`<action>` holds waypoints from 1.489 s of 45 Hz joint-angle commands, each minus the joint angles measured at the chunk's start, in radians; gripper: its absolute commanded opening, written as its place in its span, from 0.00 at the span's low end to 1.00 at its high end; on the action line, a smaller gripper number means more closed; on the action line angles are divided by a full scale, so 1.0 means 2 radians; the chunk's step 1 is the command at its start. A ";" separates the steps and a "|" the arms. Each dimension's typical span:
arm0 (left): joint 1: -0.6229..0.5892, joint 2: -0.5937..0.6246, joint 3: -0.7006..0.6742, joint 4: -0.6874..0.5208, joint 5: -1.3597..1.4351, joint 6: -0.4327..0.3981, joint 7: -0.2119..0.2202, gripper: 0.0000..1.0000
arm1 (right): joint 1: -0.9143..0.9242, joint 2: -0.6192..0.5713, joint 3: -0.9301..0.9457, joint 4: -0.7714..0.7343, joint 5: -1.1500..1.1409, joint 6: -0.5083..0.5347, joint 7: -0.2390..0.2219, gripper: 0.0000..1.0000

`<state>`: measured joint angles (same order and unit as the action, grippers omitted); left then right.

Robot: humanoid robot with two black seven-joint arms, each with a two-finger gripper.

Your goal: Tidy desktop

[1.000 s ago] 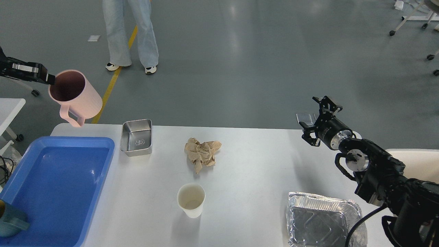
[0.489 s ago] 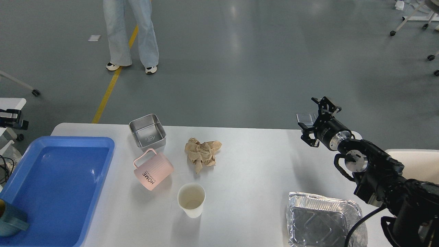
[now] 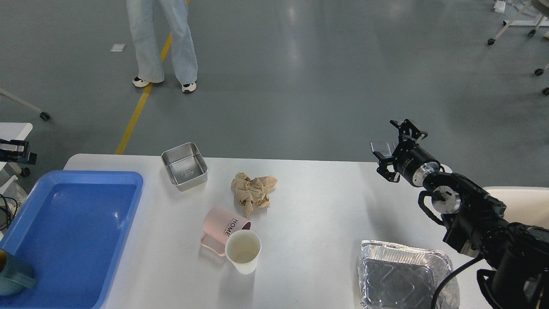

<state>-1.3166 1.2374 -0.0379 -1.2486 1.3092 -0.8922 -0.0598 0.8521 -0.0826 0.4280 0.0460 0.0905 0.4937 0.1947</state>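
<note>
Right now the right gripper (image 3: 396, 150) hangs over the far right edge of the tabletop (image 3: 326, 206) with its jaws spread wide and nothing between them. The left gripper (image 3: 19, 154) barely shows at the left border, beyond the blue tray (image 3: 133, 206); whether its jaws are released or clenched I cannot tell, but no object is seen in them.

The pink mug (image 3: 223, 225) lies on its side near the middle of the tabletop, handle toward the near edge, its mouth pressed against the white paper cup (image 3: 243, 251). That contact is the tricky part. I judge the next sensible step is fetching the mug for the tray, and the left arm is the nearer one. Come down on the mug's body from above, jaws across its short width, away from the cup; otherwise the light cup will likely tip or skid. Lift straight before swinging left.

The crumpled brown paper (image 3: 253, 191) sits just beyond the mug, the steel box (image 3: 184, 165) farther back, the foil pan (image 3: 401, 274) at the near right corner.
</note>
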 commanded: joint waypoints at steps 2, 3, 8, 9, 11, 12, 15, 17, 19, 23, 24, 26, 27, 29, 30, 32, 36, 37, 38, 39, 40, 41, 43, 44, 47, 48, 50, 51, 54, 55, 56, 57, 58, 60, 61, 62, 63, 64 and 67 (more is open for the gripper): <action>0.003 -0.014 0.001 0.000 -0.002 0.005 0.005 0.06 | 0.000 0.001 0.000 -0.001 0.000 -0.001 0.000 1.00; 0.003 -0.016 0.000 -0.001 -0.003 0.006 0.005 0.07 | 0.000 0.002 0.000 -0.001 0.000 -0.002 0.000 1.00; 0.003 -0.019 -0.003 0.000 -0.023 0.007 0.005 0.12 | 0.000 0.002 0.000 -0.001 0.000 -0.002 0.000 1.00; 0.003 -0.019 -0.003 0.000 -0.027 0.007 0.006 0.14 | 0.000 0.002 0.000 -0.001 0.000 -0.002 0.000 1.00; 0.003 -0.020 -0.003 0.000 -0.033 0.007 0.006 0.21 | 0.000 0.002 0.000 -0.001 0.000 -0.002 0.000 1.00; 0.003 -0.020 -0.003 0.000 -0.036 0.007 0.005 0.23 | 0.000 0.001 0.000 -0.001 0.000 -0.002 0.000 1.00; 0.010 -0.020 -0.003 0.000 -0.047 0.007 0.006 0.29 | 0.000 0.001 0.000 -0.002 0.000 -0.002 0.000 1.00; 0.017 -0.017 -0.004 0.000 -0.060 0.007 0.005 0.35 | 0.001 0.001 0.000 -0.002 0.000 -0.002 0.000 1.00; 0.020 -0.016 -0.004 0.000 -0.074 0.007 0.006 0.40 | 0.002 0.002 0.000 -0.001 0.000 -0.002 0.000 1.00; 0.022 -0.014 -0.002 0.000 -0.100 0.006 0.006 0.53 | 0.002 0.002 0.000 -0.001 0.000 -0.002 0.000 1.00; 0.022 -0.012 -0.002 0.000 -0.104 0.006 0.006 0.56 | 0.003 0.002 0.000 -0.001 0.000 -0.002 0.000 1.00; 0.024 -0.007 -0.002 0.000 -0.108 0.005 0.005 0.61 | 0.003 0.002 0.000 -0.001 0.000 -0.002 0.000 1.00; 0.025 -0.004 -0.002 0.000 -0.111 0.005 0.006 0.63 | 0.003 0.002 0.000 -0.001 0.000 -0.002 0.000 1.00; 0.025 0.006 -0.003 0.000 -0.113 0.003 0.005 0.67 | 0.003 0.001 0.000 -0.001 0.000 -0.002 0.000 1.00; 0.026 0.011 -0.003 0.000 -0.115 0.002 0.004 0.69 | 0.003 0.002 0.000 -0.001 0.000 -0.002 0.000 1.00; 0.025 0.023 -0.005 0.000 -0.115 0.000 -0.001 0.71 | 0.003 0.001 0.000 -0.001 0.000 -0.002 0.000 1.00; 0.025 0.046 -0.009 0.000 -0.125 -0.001 -0.003 0.76 | 0.003 0.002 0.000 0.000 0.000 -0.001 0.000 1.00; 0.025 0.051 -0.009 0.000 -0.126 -0.002 -0.004 0.76 | 0.003 0.002 0.000 0.000 0.000 -0.001 0.000 1.00; 0.025 0.056 -0.010 -0.001 -0.128 -0.003 -0.005 0.77 | 0.003 0.002 0.000 0.000 0.000 -0.001 0.000 1.00; 0.024 0.061 -0.012 0.000 -0.128 -0.006 -0.005 0.77 | 0.003 0.002 0.000 0.000 0.000 -0.001 0.000 1.00; 0.024 0.065 -0.015 0.000 -0.128 -0.009 -0.005 0.77 | 0.003 0.002 0.000 0.000 0.000 -0.001 0.000 1.00; 0.024 0.070 -0.019 -0.001 -0.128 -0.011 -0.005 0.77 | 0.003 0.002 0.000 0.000 0.000 -0.001 0.000 1.00; 0.024 0.080 -0.027 0.000 -0.128 -0.018 -0.007 0.77 | 0.002 0.002 0.000 0.000 0.000 -0.001 0.000 1.00; 0.024 0.085 -0.032 0.000 -0.128 -0.022 -0.008 0.77 | 0.003 0.002 0.000 0.000 0.000 -0.001 0.000 1.00; 0.024 0.096 -0.049 0.000 -0.128 -0.033 -0.013 0.77 | 0.003 0.002 0.000 0.000 0.000 -0.001 0.000 1.00; 0.023 0.099 -0.055 0.000 -0.128 -0.034 -0.013 0.77 | 0.003 0.002 0.000 0.000 0.000 -0.001 0.000 1.00; 0.022 0.104 -0.065 0.000 -0.128 -0.034 -0.013 0.77 | 0.003 0.002 0.000 0.000 0.000 -0.001 0.000 1.00; 0.022 0.106 -0.070 0.000 -0.128 -0.034 -0.013 0.77 | 0.003 0.002 0.000 0.001 0.000 -0.001 0.000 1.00; 0.021 0.112 -0.085 0.000 -0.128 -0.034 -0.012 0.77 | 0.004 0.002 0.000 0.001 0.000 -0.001 0.000 1.00; 0.021 0.115 -0.089 0.000 -0.128 -0.034 -0.012 0.77 | 0.004 0.002 0.000 0.001 0.000 -0.001 0.000 1.00; 0.021 0.117 -0.093 0.000 -0.128 -0.034 -0.012 0.77 | 0.004 0.002 0.000 0.001 0.000 -0.001 0.000 1.00; 0.021 0.118 -0.097 0.000 -0.128 -0.034 -0.012 0.77 | 0.004 0.002 0.000 0.001 0.000 -0.001 0.000 1.00; 0.020 0.119 -0.100 0.000 -0.128 -0.034 -0.012 0.77 | 0.004 0.002 0.000 0.001 0.000 -0.001 0.000 1.00; 0.020 0.120 -0.105 0.000 -0.128 -0.034 -0.011 0.77 | 0.005 0.002 0.000 0.001 0.000 -0.001 0.000 1.00; 0.021 0.119 -0.106 0.000 -0.128 -0.034 -0.011 0.77 | 0.005 0.002 0.000 0.001 0.000 0.000 0.000 1.00; 0.021 0.118 -0.107 0.000 -0.128 -0.034 -0.009 0.77 | 0.005 0.002 0.000 0.001 0.000 0.000 0.000 1.00; 0.021 0.118 -0.107 0.000 -0.128 -0.034 -0.008 0.77 | 0.005 0.002 0.000 0.001 0.000 0.000 0.000 1.00; 0.022 0.114 -0.106 0.000 -0.127 -0.034 -0.006 0.77 | 0.005 0.002 0.000 0.001 0.000 0.000 0.000 1.00; 0.024 0.102 -0.103 0.000 -0.128 -0.034 -0.003 0.77 | 0.004 0.002 0.000 0.001 0.000 0.000 0.000 1.00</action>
<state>-1.2756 1.4706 -0.2479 -1.2487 1.0538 -0.9599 -0.0767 0.8619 -0.0782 0.4280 0.0476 0.0905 0.4935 0.1947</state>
